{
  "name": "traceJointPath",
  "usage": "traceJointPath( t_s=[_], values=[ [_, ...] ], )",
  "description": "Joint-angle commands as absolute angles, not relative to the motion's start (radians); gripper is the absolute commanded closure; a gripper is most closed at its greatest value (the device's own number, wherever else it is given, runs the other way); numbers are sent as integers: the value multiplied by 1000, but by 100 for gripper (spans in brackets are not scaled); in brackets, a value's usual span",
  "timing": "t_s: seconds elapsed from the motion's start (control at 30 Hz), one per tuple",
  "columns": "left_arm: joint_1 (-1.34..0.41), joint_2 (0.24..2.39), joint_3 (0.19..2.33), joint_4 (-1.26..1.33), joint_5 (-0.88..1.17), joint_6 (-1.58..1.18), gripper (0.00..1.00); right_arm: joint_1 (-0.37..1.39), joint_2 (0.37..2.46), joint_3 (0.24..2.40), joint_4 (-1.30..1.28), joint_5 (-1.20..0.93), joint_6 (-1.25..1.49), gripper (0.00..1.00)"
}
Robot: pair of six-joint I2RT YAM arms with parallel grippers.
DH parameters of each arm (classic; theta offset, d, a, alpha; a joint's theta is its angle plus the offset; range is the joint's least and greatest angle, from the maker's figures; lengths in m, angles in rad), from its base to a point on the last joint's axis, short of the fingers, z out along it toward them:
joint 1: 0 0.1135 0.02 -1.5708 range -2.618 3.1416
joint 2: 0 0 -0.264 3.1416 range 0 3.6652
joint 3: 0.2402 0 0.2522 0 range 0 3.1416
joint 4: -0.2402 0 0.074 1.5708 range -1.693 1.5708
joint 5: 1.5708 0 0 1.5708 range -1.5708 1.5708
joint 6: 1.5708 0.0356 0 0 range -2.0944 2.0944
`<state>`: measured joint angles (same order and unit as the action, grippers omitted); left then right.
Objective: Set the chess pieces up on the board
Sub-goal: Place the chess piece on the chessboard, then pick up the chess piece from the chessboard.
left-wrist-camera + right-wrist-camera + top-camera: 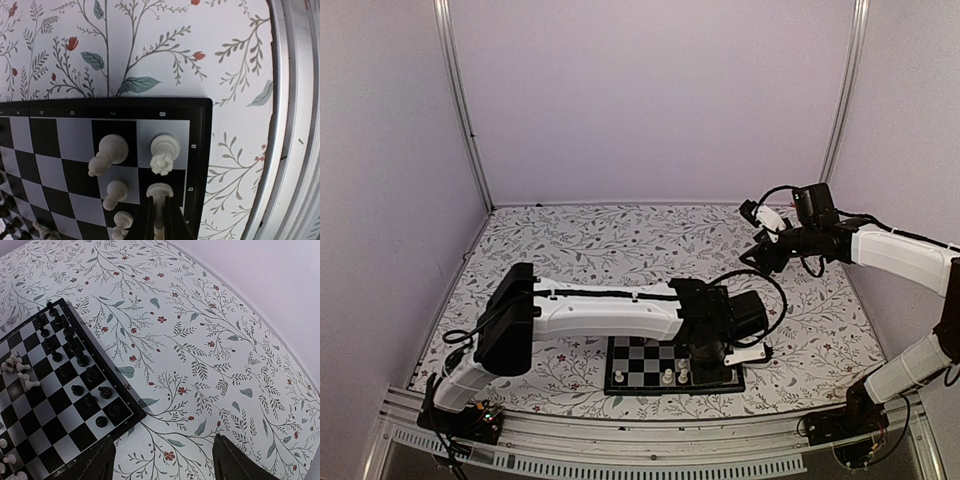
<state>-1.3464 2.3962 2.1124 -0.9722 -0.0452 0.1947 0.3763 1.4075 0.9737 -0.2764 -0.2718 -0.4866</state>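
The left arm [610, 310] stretches low along the bench's [620, 240] near edge, forearm level and wrist bent down over the board [638, 358], which lies at the middle of that edge. The left gripper [159, 200] has its jaws clenched on a cream-white chess piece [159, 191] standing on the board. The right arm [900, 250] is raised near the far right corner. The right gripper [162, 440] has its jaws spread and grasps nothing. Black chess pieces [82, 360] line one side of the board.
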Motion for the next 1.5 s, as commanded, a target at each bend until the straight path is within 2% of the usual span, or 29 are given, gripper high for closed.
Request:
traceJointPath(
  t_s=[0.0, 0.3, 0.5, 0.73, 0.93, 1.03, 1.23, 1.33, 1.47],
  values=[
    [-1361, 2425, 2134, -976, -38, 196, 92, 370, 1416, 969, -279, -286, -491, 30],
    [-1361, 2425, 2137, -970, -40, 191, 78, 369, 1420, 971, -281, -286, -491, 30],
    [-1361, 2389, 2138, -954, -33, 182, 73, 370, 1422, 973, -281, -284, -490, 30],
    [-1359, 2235, 2103, -921, -50, 165, 66, 369, 1419, 973, -284, -300, -488, 30],
    [-1313, 2032, 1908, -811, -125, 111, 58, 369, 1400, 973, -289, -292, -500, 31],
    [-1261, 1951, 1797, -778, -148, 56, 57, 368, 1381, 977, -306, -312, -509, 34],
    [-1125, 1801, 1541, -671, -132, -71, 58, 394, 1374, 1002, -404, -492, -582, 50],
    [-1048, 1728, 1482, -638, -154, -103, 57, 475, 1400, 1034, -469, -522, -646, 57],
    [-928, 1642, 1481, -578, -207, -130, 50, 589, 1473, 1077, -521, -495, -708, 61]
  ],
)
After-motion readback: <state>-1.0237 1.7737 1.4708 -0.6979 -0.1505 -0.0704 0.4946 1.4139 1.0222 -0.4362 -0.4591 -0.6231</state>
